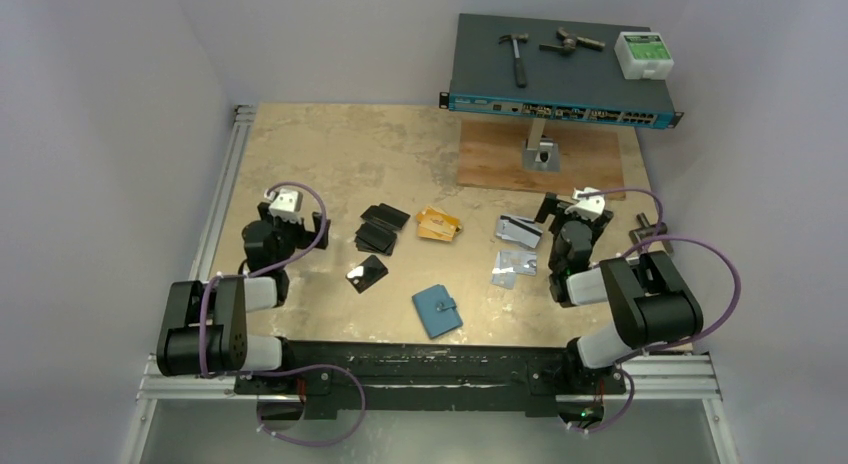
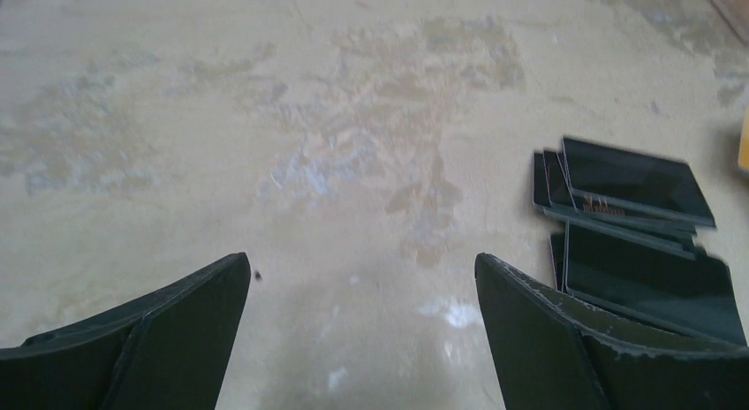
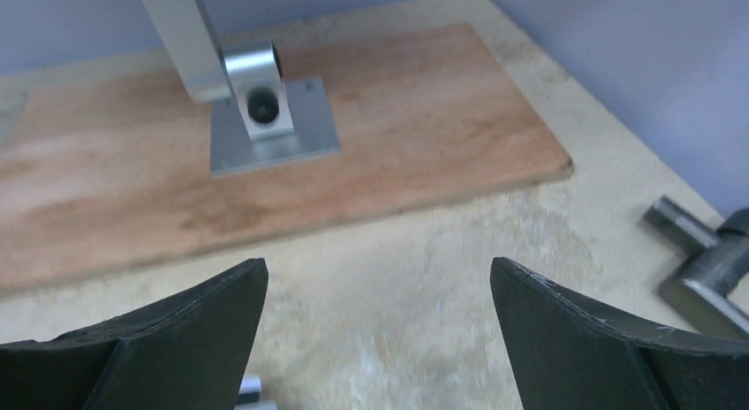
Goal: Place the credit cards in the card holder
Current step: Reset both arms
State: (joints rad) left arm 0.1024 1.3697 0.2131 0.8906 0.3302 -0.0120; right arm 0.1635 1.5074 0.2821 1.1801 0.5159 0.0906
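The teal card holder [image 1: 437,311] lies closed on the table near the front edge, between the two arms. Credit cards lie in loose stacks behind it: black ones [image 1: 378,227] with a single black card [image 1: 367,274] nearer, orange-gold ones [image 1: 438,224], and silver-white ones [image 1: 518,246]. My left gripper [image 1: 292,216] stands open left of the black cards [image 2: 631,224], with nothing between its fingers [image 2: 362,260]. To the right of the silver cards, my right gripper [image 1: 575,208] is also open and empty [image 3: 378,263]; a silver card corner [image 3: 250,392] shows by its left finger.
A wooden board [image 1: 545,159] with a metal post bracket [image 3: 261,110] lies at the back right. Above it a blue network switch [image 1: 560,84] carries a hammer [image 1: 517,54] and a white box [image 1: 643,54]. A metal fitting [image 3: 707,260] lies by the right wall.
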